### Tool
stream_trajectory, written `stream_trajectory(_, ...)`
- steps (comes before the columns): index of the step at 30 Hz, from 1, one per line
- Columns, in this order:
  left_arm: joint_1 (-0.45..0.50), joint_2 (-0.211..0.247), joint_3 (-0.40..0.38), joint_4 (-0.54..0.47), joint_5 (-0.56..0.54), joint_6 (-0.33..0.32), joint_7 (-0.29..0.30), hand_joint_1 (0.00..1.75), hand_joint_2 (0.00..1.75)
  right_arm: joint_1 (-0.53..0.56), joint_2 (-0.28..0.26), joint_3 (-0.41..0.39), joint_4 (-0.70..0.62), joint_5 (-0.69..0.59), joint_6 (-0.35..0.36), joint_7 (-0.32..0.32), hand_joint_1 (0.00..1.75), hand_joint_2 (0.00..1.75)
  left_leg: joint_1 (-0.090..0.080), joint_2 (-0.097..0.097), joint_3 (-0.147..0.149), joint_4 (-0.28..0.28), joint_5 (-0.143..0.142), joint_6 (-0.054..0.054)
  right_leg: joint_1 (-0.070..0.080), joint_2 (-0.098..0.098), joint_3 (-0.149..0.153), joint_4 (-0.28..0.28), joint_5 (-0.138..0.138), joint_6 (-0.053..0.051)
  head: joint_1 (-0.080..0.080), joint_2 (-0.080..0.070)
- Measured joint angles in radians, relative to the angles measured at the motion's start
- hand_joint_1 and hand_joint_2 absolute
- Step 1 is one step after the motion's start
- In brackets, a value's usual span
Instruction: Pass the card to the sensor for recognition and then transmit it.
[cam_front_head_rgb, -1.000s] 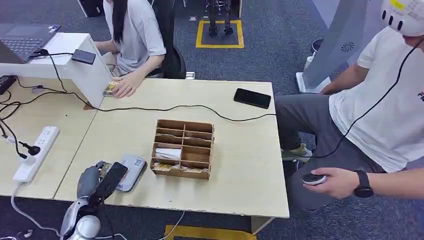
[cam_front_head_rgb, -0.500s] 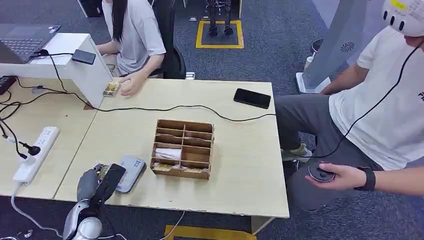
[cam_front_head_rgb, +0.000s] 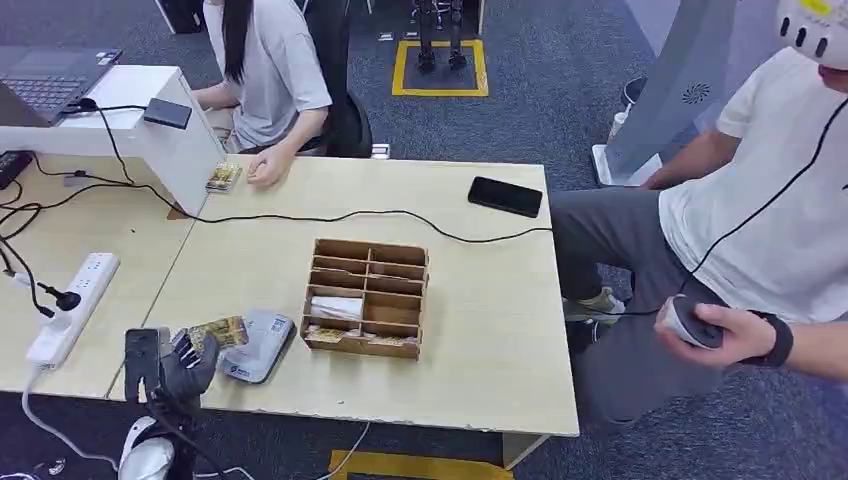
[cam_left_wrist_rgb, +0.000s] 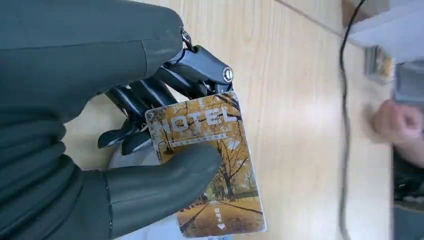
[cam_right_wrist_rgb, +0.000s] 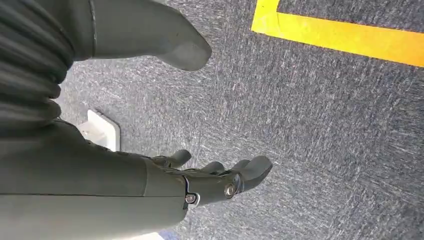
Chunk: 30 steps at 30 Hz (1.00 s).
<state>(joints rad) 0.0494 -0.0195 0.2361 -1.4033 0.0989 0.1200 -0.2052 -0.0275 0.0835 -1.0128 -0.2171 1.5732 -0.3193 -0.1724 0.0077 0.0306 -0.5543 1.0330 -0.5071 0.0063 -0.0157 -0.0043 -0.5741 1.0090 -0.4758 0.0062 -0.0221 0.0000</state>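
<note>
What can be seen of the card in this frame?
The card is a thin glossy rectangle printed with autumn trees, a path, "HOTEL" lettering and a small arrow at one end. The left hand pinches it between thumb and fingers, lifted beside the grey sensor near the table's front edge.

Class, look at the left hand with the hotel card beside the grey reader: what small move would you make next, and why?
Probably ease the left hand toward the grey sensor and lower the card flat over it. The card is pinched between thumb and fingers, at the sensor's near edge, not yet over its face.
</note>
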Motion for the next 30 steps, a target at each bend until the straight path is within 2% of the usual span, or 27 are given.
stream_trajectory(3, -0.039, -0.001, 0.016, -0.048, 0.051, 0.078, -0.041, 1.75, 1.75, -0.001, 0.000, 0.011, 0.000, 0.000, 0.000, 0.001, 0.00, 1.75, 0.000, 0.000, -0.001, 0.000, 0.000, 0.000, 0.000, -0.001, 0.000, 0.000, 0.000, 0.000, 0.000, 0.000)
stream_trajectory(7, -0.094, 0.010, 0.024, -0.096, 0.043, 0.115, -0.088, 1.75, 1.75, -0.002, 0.000, 0.021, 0.000, 0.000, 0.001, -0.001, 0.00, 1.75, 0.000, -0.001, 0.000, 0.000, 0.000, 0.000, 0.000, -0.001, 0.000, 0.000, 0.000, 0.000, 0.000, 0.000)
stream_trajectory(10, -0.132, 0.035, 0.012, -0.123, -0.117, 0.180, -0.163, 1.75, 1.75, -0.001, 0.000, 0.033, 0.000, 0.000, 0.009, 0.000, 0.00, 1.75, 0.000, 0.000, 0.000, 0.000, 0.000, 0.000, 0.000, 0.000, 0.000, 0.000, 0.000, 0.000, 0.000, 0.000)
stream_trajectory(12, -0.154, 0.050, 0.001, -0.136, -0.209, 0.220, -0.181, 1.75, 1.75, -0.002, 0.000, 0.041, 0.000, 0.000, 0.019, 0.000, 0.00, 1.75, 0.000, 0.000, 0.000, 0.000, 0.000, 0.000, 0.000, 0.000, 0.000, 0.000, 0.000, 0.000, 0.000, 0.000)
stream_trajectory(13, -0.162, 0.063, -0.011, -0.138, -0.300, 0.262, -0.195, 1.75, 1.75, -0.002, 0.000, 0.046, 0.000, 0.000, 0.025, -0.002, 0.00, 1.75, 0.000, 0.000, 0.000, 0.000, 0.000, 0.000, 0.000, 0.000, 0.000, 0.000, 0.000, 0.000, 0.000, 0.000)
stream_trajectory(15, -0.181, 0.103, -0.044, -0.138, -0.582, 0.371, -0.223, 1.75, 1.75, -0.002, -0.002, 0.063, 0.000, 0.000, 0.038, -0.013, 0.00, 1.75, 0.000, 0.000, 0.000, 0.000, 0.000, 0.000, 0.000, 0.000, -0.001, 0.000, 0.000, 0.000, 0.000, 0.000)
stream_trajectory(17, -0.214, 0.133, -0.066, -0.137, -0.735, 0.417, -0.224, 1.75, 1.75, -0.005, -0.004, 0.077, 0.000, 0.000, 0.042, -0.017, 0.00, 1.75, 0.000, 0.000, 0.000, 0.000, 0.000, 0.000, 0.000, 0.000, -0.001, 0.000, 0.000, 0.000, 0.000, 0.000)
stream_trajectory(23, -0.296, 0.203, -0.132, -0.100, -0.968, 0.499, -0.185, 1.75, 1.75, -0.013, -0.008, 0.114, 0.000, 0.000, 0.047, -0.033, 0.00, 1.75, 0.000, 0.001, 0.000, 0.000, 0.001, 0.000, 0.000, 0.001, -0.001, 0.000, 0.000, 0.000, 0.000, 0.000)
stream_trajectory(30, -0.362, 0.234, -0.172, -0.019, -1.009, 0.509, -0.152, 1.75, 1.75, -0.015, -0.011, 0.142, 0.001, 0.000, 0.053, -0.022, 0.00, 1.75, 0.000, 0.001, 0.000, 0.000, 0.000, 0.000, 0.000, 0.001, -0.001, 0.000, 0.000, 0.000, 0.000, 0.000)
